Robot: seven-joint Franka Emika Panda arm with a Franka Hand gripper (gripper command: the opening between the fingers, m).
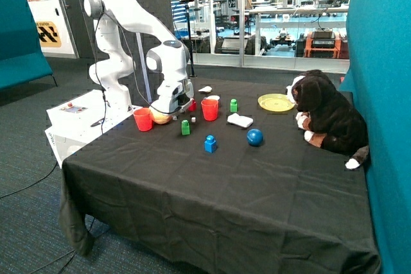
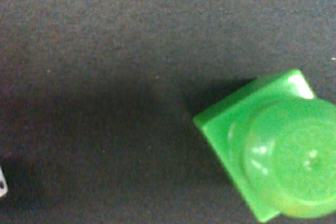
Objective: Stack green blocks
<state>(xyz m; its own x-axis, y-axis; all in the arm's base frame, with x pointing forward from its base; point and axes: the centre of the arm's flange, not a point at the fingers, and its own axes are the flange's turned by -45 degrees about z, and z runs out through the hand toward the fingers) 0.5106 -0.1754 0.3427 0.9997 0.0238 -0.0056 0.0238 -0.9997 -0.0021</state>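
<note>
One green block (image 1: pixel 185 127) stands mid-frame on the black cloth (image 1: pixel 212 184), w/ a second green block (image 1: pixel 234 105) further back, just beside the red cup (image 1: pixel 210 109); the two sit apart, not stacked. Wrist view: a green block (image 2: pixel 273 156) fills the lower right corner, stud up, on cloth. My pincer (image 1: pixel 172 115) hangs low btwn the other red cup (image 1: pixel 143 119) and the nearer block; can't tell its state. Blue block (image 1: pixel 210 144) and blue ball (image 1: pixel 255 137) sit nearer the front, yellow plate (image 1: pixel 275 102) and plush dog (image 1: pixel 327 115) to the right.

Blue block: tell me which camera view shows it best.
The outside view. The blue block stands in plain sight on the black tablecloth, near the blue ball. The wrist view shows none of it, only a green block.
</note>
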